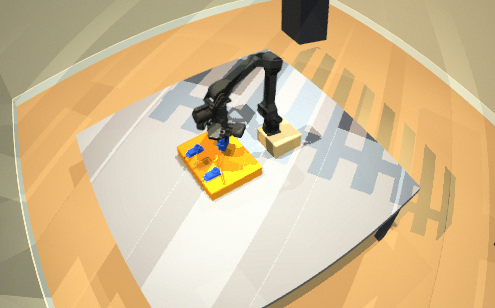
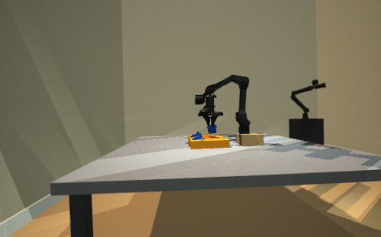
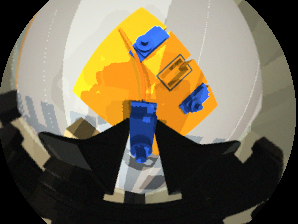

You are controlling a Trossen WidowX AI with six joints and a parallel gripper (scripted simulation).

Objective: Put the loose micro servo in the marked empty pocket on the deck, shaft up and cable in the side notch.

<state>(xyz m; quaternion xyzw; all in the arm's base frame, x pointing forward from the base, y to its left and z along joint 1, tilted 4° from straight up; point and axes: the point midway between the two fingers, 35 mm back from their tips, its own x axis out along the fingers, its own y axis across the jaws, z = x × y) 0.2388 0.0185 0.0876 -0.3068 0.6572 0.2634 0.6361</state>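
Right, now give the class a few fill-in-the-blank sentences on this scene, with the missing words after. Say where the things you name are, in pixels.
The gripper (image 1: pixel 222 141) (image 2: pixel 212 124) (image 3: pixel 143 121) is holding a blue ____. The deck (image 1: pixel 246 172) (image 2: pixel 211 144) (image 3: pixel 92 82) is coloured ____. The marked pocket (image 1: pixel 205 162) (image 3: pixel 174 72) lies ____ the two mounted servos (image 1: pixel 194 150) (image 1: pixel 212 174) (image 3: pixel 151 42) (image 3: pixel 195 99).

Missing words: servo; orange; between.
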